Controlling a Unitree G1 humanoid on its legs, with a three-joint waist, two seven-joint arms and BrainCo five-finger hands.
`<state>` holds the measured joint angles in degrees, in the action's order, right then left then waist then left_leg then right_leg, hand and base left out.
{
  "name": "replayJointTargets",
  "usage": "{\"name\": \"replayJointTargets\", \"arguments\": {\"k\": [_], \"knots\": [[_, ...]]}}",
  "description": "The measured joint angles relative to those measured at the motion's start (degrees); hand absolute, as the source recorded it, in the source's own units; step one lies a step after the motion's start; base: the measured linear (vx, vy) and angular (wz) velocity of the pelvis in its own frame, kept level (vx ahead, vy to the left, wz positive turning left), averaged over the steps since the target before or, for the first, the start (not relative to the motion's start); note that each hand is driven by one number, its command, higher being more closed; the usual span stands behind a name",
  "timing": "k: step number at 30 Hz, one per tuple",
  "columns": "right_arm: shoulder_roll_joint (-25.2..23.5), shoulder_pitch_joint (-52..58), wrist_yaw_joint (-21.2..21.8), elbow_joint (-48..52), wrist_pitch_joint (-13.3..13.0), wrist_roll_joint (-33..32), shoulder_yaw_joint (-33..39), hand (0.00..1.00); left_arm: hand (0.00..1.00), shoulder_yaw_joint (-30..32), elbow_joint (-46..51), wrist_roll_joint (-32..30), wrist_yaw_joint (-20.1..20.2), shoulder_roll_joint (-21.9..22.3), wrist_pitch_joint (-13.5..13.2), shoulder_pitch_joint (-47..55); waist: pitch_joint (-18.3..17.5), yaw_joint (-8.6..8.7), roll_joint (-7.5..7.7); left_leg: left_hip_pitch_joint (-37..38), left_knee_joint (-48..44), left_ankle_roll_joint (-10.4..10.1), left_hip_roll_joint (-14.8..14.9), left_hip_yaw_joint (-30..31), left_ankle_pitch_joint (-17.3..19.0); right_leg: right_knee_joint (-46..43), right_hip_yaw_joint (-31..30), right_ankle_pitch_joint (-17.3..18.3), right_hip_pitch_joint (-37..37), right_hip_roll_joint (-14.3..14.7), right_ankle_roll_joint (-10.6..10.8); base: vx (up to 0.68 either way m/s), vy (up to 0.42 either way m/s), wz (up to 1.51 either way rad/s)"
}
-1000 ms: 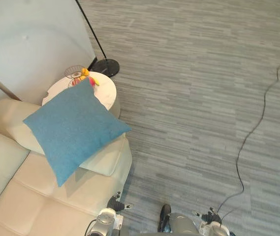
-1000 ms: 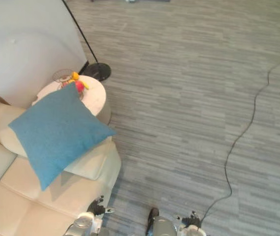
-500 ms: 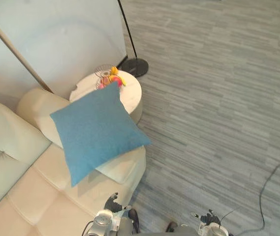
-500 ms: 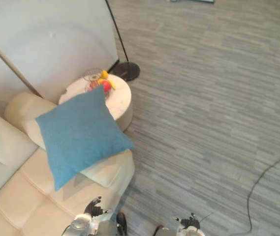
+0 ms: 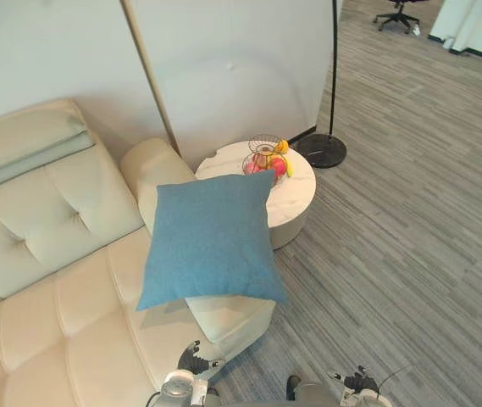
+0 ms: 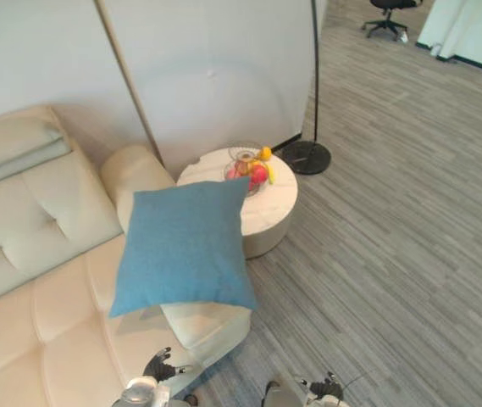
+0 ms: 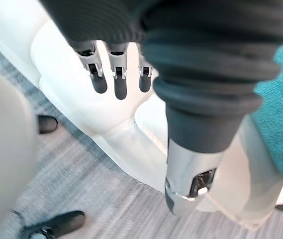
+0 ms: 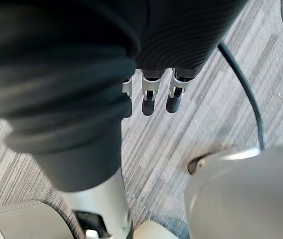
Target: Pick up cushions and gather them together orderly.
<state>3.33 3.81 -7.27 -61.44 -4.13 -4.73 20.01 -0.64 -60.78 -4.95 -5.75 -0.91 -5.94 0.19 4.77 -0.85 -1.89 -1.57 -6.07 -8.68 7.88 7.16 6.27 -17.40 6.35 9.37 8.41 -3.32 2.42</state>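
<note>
We hung our left hand point(image 7: 120, 82) and right hand point(image 8: 150, 97) empty, fingers loosely straight, since the cushion point(image 5: 211, 237) propped on the sofa point(image 5: 54, 220) seemingly lay beyond reach.

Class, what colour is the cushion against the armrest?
Blue; the cushion shows best in the left eye view.

I'm watching grey striped carpet point(image 5: 410, 254) running across the room | cream tufted sofa point(image 5: 54, 288) sitting against pale wall point(image 5: 232, 59) | round white side table point(image 5: 296, 199) standing beside its arm, carrying a wire fruit basket point(image 5: 264, 153) | floor lamp base point(image 5: 322, 150) resting just behind | office chair point(image 5: 390, 13) standing far off
</note>
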Motion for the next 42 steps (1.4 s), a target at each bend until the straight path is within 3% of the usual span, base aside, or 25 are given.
{"name": "replayJointTargets", "arguments": {"k": [3,7,14,17,20,21,24,27,36,42], "knots": [[-0.6,0.0,0.0,-0.1,-0.1,-0.2,0.0,0.0,0.0,0.0,0.5,0.0,0.0,-0.8,0.0,0.0,0.1,-0.12,1.42,-2.0,-0.2,0.6,-0.5,-1.3,-1.7,0.8,3.1,0.7,-0.6,-1.4,0.3,-0.02,-0.003,0.55],[-0.6,0.0,0.0,-0.1,-0.5,-0.4,0.1,0.0,0.0,-2.8,0.5,0.0,-0.1,-1.7,0.0,-0.1,0.0,0.35,1.5,-3.4,0.6,3.2,-1.0,-11.5,-4.1,1.8,5.6,0.7,-0.7,-3.7,0.5,-0.02,0.072,0.45],[-0.1,0.0,0.1,0.8,-0.6,-2.1,0.1,0.0,0.0,-3.8,0.4,0.1,0.1,-4.6,0.1,0.3,-0.7,0.78,1.24,0.0,7.3,3.2,-2.5,-10.8,-6.4,6.9,7.1,-1.6,-4.5,-4.1,1.8,0.05,0.044,0.11],[3.8,-0.5,0.5,7.4,-0.3,-2.6,1.1,0.0,0.0,-1.7,1.3,0.6,0.5,-9.0,0.1,-0.6,-0.8,1.06,1.23,0.0,8.0,3.1,-2.8,-11.3,-6.5,8.3,6.8,-2.7,-4.5,-4.1,1.9,0.1,0.035,-0.03],[11.8,-1.8,0.5,16.3,-0.7,-3.6,3.4,0.0,0.0,3.4,6.1,2.1,0.3,-15.1,0.0,-2.0,-0.8,1.36,1.22,-0.3,8.4,3.1,-2.9,-11.5,-6.5,9.8,6.8,-3.6,-4.6,-4.1,2.1,0.05,0.021,-0.03],[15.2,-2.9,0.6,20.1,-1.4,-4.4,4.5,0.0,0.0,6.0,8.1,3.1,0.2,-17.7,-0.2,-2.7,-0.8,1.52,1.2,-0.3,9.3,3.1,-2.9,-11.6,-6.8,10.6,6.7,-4.0,-4.5,-4.0,2.0,0.03,0.014,-0.04],[19.1,-4.8,0.6,25.6,-3.2,-4.5,4.7,0.0,0.0,9.3,11.5,5.3,-0.9,-20.8,-1.1,-4.3,-0.8,1.59,1.22,-0.4,10.4,3.3,-2.9,-12.1,-7.2,12.2,6.5,-4.8,-4.3,-3.7,2.2,0.04,0.012,-0.08],[19.0,-7.4,1.1,29.2,-3.8,-5.4,3.7,0.0,0.0,10.7,15.5,7.0,-2.0,-21.3,-1.2,-6.1,-0.8,1.39,1.19,-0.9,11.3,3.4,-3.1,-13.0,-7.3,14.0,5.7,-5.7,-3.7,-3.6,2.3,0.04,0.019,-0.13],[16.3,-16.0,3.5,29.9,-4.0,-11.8,-8.9,0.0,0.0,8.6,24.0,11.8,-4.4,-21.2,-2.5,-13.9,0.0,0.37,1.12,-4.1,10.6,3.4,-3.2,-14.4,-7.3,15.1,4.7,-7.1,-1.0,-3.7,1.6,0.06,0.009,-0.04],[14.6,-22.6,3.9,33.7,-4.5,-14.4,-15.9,0.0,0.0,4.3,24.8,13.0,-5.4,-20.0,-2.7,-22.8,4.6,-0.52,1.22,-9.9,6.8,3.5,-2.9,-14.3,-7.3,13.4,3.7,-8.4,3.3,-3.9,0.6,-0.02,0.009,0.07]]}}
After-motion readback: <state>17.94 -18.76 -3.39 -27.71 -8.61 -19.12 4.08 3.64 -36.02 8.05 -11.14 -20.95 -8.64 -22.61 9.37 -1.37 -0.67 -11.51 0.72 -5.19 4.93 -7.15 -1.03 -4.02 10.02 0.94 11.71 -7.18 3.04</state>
